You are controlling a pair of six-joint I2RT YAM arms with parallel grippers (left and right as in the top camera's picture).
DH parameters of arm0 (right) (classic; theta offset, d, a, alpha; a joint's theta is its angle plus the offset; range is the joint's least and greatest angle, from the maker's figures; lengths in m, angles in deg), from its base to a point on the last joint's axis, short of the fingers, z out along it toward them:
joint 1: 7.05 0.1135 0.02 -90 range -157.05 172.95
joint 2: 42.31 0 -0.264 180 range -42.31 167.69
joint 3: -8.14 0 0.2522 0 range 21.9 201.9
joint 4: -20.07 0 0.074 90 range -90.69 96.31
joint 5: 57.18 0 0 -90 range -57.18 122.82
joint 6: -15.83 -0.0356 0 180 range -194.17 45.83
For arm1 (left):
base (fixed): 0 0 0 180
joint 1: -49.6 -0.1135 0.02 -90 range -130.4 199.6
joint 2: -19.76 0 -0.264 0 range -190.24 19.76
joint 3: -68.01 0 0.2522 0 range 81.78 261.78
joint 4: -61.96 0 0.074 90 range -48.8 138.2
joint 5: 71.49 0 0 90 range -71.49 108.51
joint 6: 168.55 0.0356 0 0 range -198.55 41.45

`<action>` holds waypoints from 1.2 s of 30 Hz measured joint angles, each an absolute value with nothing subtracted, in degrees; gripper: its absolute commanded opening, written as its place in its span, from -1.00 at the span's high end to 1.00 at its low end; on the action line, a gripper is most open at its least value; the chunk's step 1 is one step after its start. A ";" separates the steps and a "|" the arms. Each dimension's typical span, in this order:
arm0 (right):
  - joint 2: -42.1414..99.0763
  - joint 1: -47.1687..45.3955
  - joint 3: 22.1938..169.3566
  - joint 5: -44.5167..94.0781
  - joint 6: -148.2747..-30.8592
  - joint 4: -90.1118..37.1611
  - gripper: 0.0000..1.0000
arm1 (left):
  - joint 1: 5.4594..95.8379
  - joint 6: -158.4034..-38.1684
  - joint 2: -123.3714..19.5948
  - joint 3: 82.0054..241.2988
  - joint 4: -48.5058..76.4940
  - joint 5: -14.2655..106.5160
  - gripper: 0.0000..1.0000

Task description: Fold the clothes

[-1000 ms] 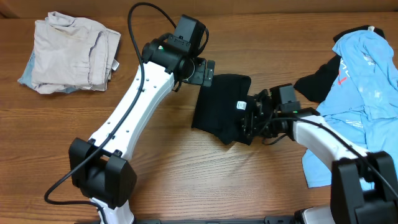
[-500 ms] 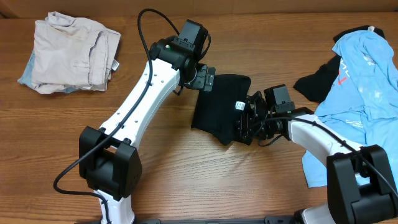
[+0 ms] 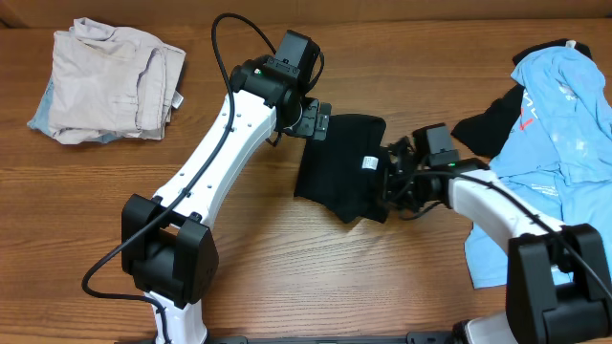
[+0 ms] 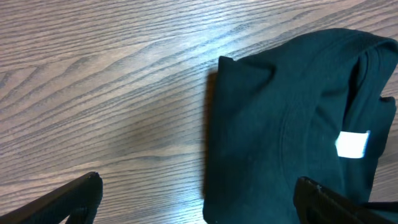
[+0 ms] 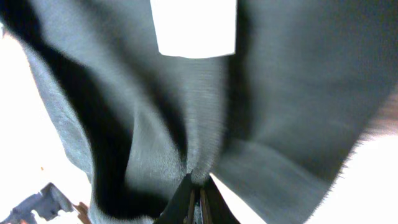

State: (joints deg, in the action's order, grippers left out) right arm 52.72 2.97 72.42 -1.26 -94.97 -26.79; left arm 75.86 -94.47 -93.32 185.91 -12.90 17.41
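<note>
R claw (image 3: 384, 180) pinches black T-shirt (image 3: 337, 172).
Shirt lies bunched in the middle of the bench (image 3: 287, 258), white label (image 3: 370, 162) up. R claw is clenched on cloth at its right edge, by the label. L claw (image 3: 318, 121) is wide open, above shirt's far left corner, holding nothing.

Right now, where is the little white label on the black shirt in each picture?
Overhead: the white label is near the middle of the picture, on the right part of the black T-shirt.
Left wrist: the label is at the right edge, a bit below the middle.
Right wrist: the label is at the top middle, cut by the edge.
Shared landmark: the black T-shirt it sits on shows in all three views.
</note>
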 measured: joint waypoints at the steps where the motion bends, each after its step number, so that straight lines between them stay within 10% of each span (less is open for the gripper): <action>1: 52.15 1.59 72.57 -1.02 -95.01 -28.87 0.92 | 75.86 -94.47 -93.32 185.91 -12.90 17.41 -1.00; 11: 47.89 -6.01 72.27 8.90 -94.05 -37.81 0.92 | 75.86 -93.79 -93.32 185.91 -12.88 17.43 -1.00; 16: 52.35 -5.38 70.45 10.76 -93.79 -36.41 0.16 | 75.86 -93.40 -93.32 185.91 -12.73 17.43 -1.00; 36: 48.30 -13.84 100.11 12.97 -88.34 -56.26 -0.27 | 84.52 -79.74 -94.52 185.87 -13.80 26.00 -1.00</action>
State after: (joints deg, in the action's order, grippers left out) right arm 48.30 -13.84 100.11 12.97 -88.34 -56.26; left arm 84.52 -79.74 -94.52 185.87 -13.80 26.00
